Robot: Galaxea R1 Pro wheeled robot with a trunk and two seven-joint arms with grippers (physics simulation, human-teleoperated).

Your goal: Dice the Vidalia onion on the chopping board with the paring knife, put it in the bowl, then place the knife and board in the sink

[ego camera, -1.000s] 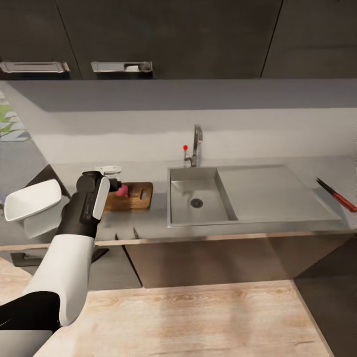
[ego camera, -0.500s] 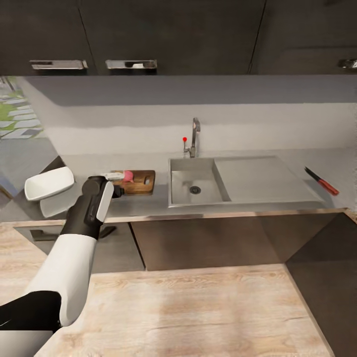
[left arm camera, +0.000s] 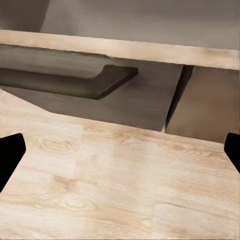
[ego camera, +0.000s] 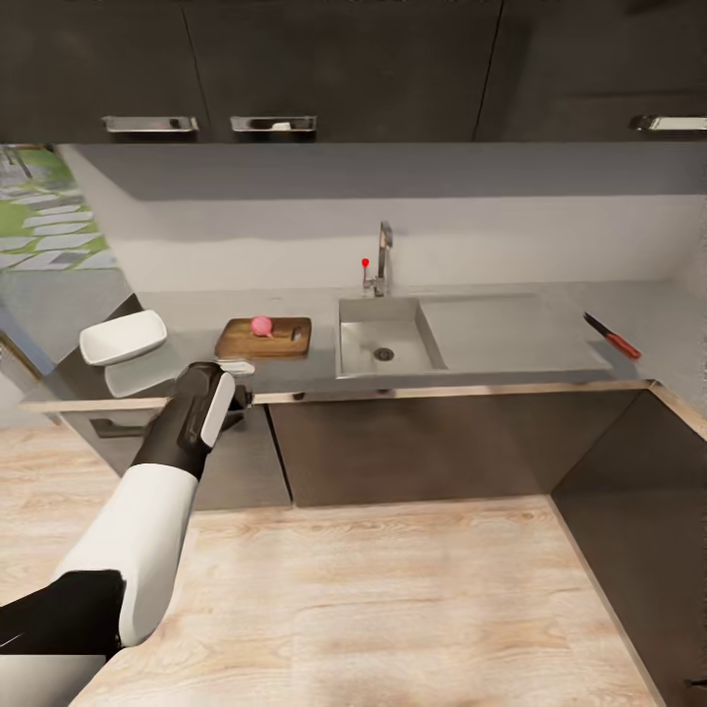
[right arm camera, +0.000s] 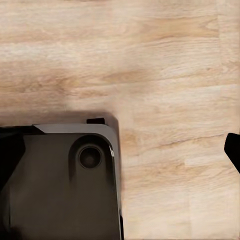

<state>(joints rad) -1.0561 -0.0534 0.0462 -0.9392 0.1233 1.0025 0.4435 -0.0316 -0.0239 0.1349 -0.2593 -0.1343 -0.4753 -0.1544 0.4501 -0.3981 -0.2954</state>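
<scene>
Left gripper point(ego camera: 236, 378) hangs w/ nothing in it just off the countertop's point(ego camera: 314, 368) front edge; wrist cam has both fingertips wide apart at the frame sides, floor planks and a cabinet handle between. Right gripper likewise spread, its cam looking down at floor and robot base. Vidalia onion point(ego camera: 261, 325) sits on chopping board point(ego camera: 265, 337), just left of the sink point(ego camera: 388, 344); bowl point(ego camera: 122, 337) near the countertop's left end, paring knife point(ego camera: 612, 336) near its right end. Onion prob. light, firm, smooth, apt to roll. Knife: thin, rigid, take by red handle. Head cam alone carries the worktop layout; wrist cams give finger spread.
</scene>
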